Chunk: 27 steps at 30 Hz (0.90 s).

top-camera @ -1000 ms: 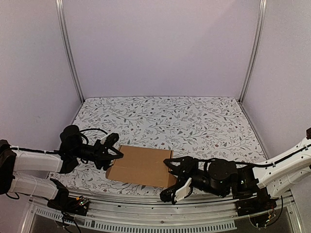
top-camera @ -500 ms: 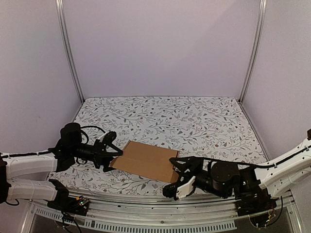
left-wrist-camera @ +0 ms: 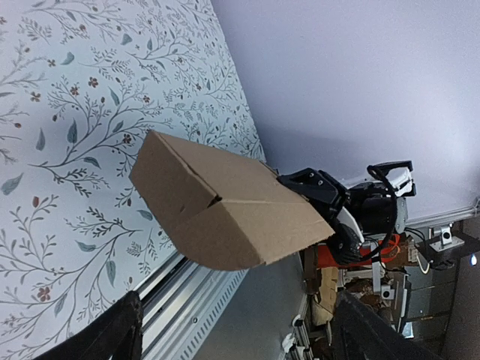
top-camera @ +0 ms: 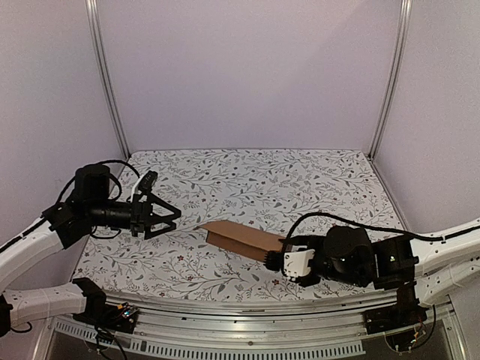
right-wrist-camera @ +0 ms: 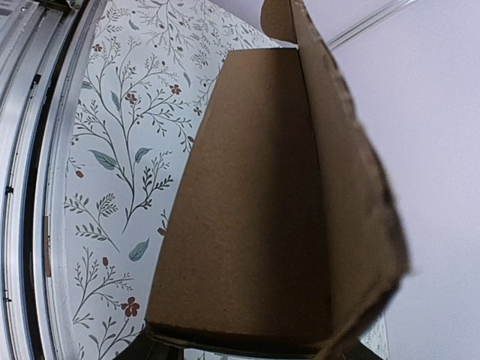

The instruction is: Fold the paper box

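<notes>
The paper box (top-camera: 241, 238) is plain brown cardboard, partly folded and lifted at a slant over the near middle of the table. My right gripper (top-camera: 281, 259) is shut on its near right end. In the right wrist view the box (right-wrist-camera: 255, 202) fills the frame, one panel standing up on the right, its near edge between my right gripper (right-wrist-camera: 247, 351) fingers. My left gripper (top-camera: 163, 214) is open, raised to the left of the box and apart from it. The left wrist view shows the box (left-wrist-camera: 225, 210) ahead of my left gripper (left-wrist-camera: 240, 337), nothing between the fingers (left-wrist-camera: 112, 337).
The floral tablecloth (top-camera: 300, 187) covers the table. Lilac walls and metal posts (top-camera: 109, 82) close in the back and sides. A metal rail (top-camera: 225, 330) runs along the near edge.
My left gripper opened, let go of the box's left edge and drew back up and to the left. My right gripper turned and tilted the box, still held off the cloth.
</notes>
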{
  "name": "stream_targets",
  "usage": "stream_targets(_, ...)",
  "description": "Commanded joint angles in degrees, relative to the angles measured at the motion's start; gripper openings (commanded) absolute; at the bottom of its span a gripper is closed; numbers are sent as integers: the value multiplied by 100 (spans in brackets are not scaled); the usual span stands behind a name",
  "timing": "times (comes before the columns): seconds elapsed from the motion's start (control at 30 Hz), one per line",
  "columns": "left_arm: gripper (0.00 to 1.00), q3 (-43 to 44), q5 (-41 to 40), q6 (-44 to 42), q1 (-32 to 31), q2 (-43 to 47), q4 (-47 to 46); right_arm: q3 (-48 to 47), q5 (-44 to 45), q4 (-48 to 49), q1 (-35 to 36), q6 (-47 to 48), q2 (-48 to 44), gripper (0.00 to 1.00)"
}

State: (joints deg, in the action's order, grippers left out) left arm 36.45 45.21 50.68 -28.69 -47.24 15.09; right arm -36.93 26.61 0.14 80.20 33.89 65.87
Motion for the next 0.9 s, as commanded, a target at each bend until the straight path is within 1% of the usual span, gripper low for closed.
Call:
stream_targets(0.0, 84, 154, -270, -673, 65, -40, 690, -236, -1693, -743, -629, -1488, -131, 33)
stream_targets(0.1, 83, 241, -214, -858, 65, -111, 831, -288, -2927, -739, -1079, -1917, -15, 32)
stream_targets(0.13, 83, 256, -167, -925, 56, -123, 859, -293, -3205, -708, -1198, -1990, 57, 32)
stream_targets(0.27, 82, 246, -98, -1109, 44, -121, 975, -334, -4064, -393, -1497, -2221, 450, 29)
stream_targets(0.37, 82, 252, -126, -1231, 47, -101, 1106, -461, -4608, -103, -1659, -2368, 871, 29)
stream_targets(0.5, 81, 316, -225, -1382, 33, -95, 1329, -623, -4849, 352, -1779, -2437, 1500, 29)
stream_targets(0.63, 81, 318, -255, -1446, 25, -71, 1375, -813, -4706, 545, -1789, -2185, 2096, 31)
stream_targets(0.77, 80, 319, -368, -1547, 20, -70, 1487, -921, -4496, 768, -1792, -1963, 2629, 35)
stream_targets(0.87, 80, 298, -428, -1582, 21, -57, 1544, -886, -4377, 978, -1797, -1880, 2811, 39)
